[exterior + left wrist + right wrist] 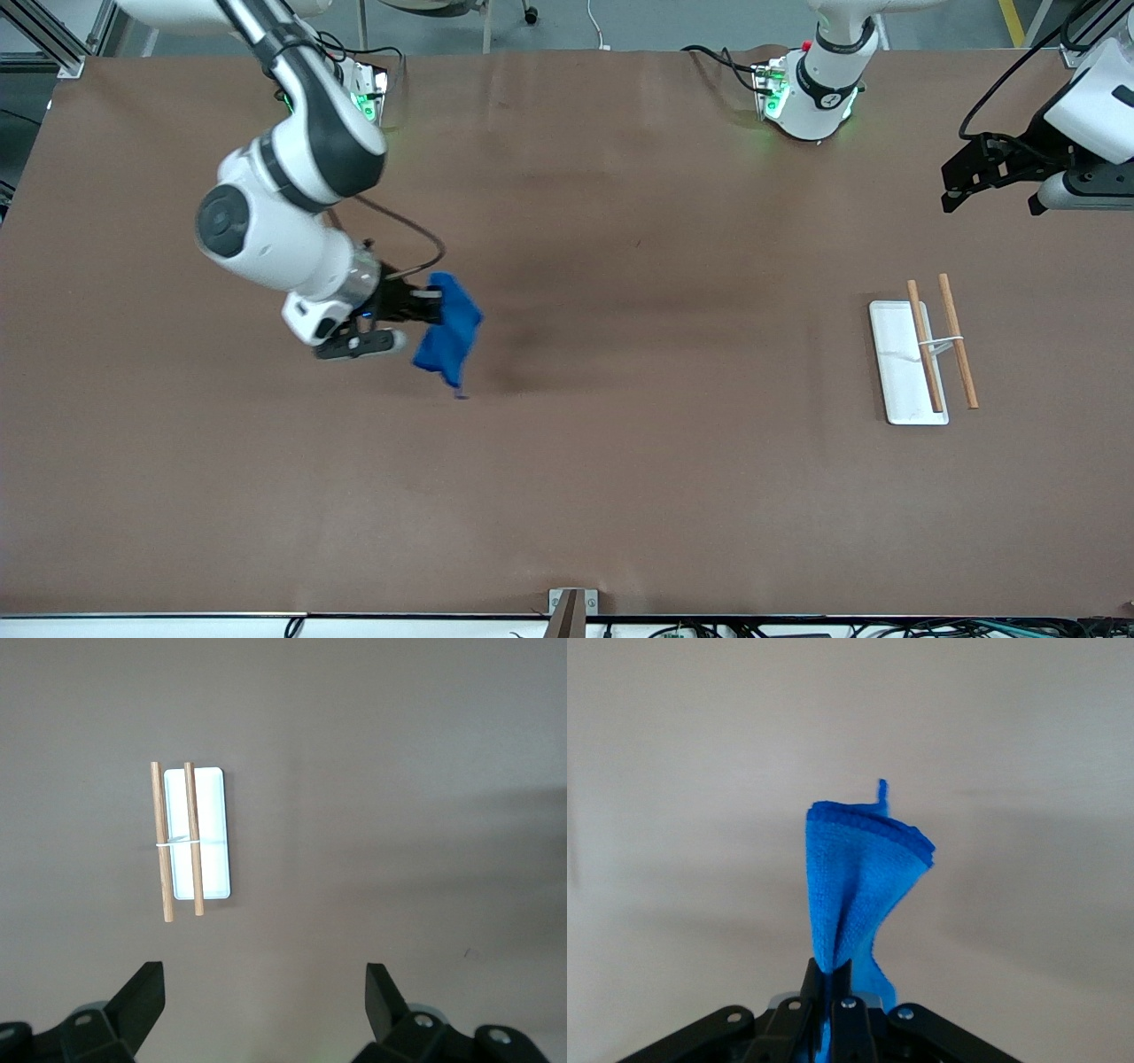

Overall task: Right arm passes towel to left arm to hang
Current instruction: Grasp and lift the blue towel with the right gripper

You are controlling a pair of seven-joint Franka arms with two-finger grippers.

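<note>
Hanging from the right gripper (423, 306), the towel (450, 332) perhaps clears the table (620, 487).

Brown table (620, 496) w/ matte cover; grey floor (567, 22) at top; metal frame (53, 40) at corner.

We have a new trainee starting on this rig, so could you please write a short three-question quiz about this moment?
1. True or false: the right gripper is shut on the blue towel.
2. The rack with two wooden rods lies toward which arm's end of the table?
A. the left arm's
B. the right arm's
3. Fill in: the left gripper is ____ and holds nothing.

Key
1. True: the towel hangs from its closed fingers above the table.
2. A.
3. Open; it waits over the table beside the rack.
</note>
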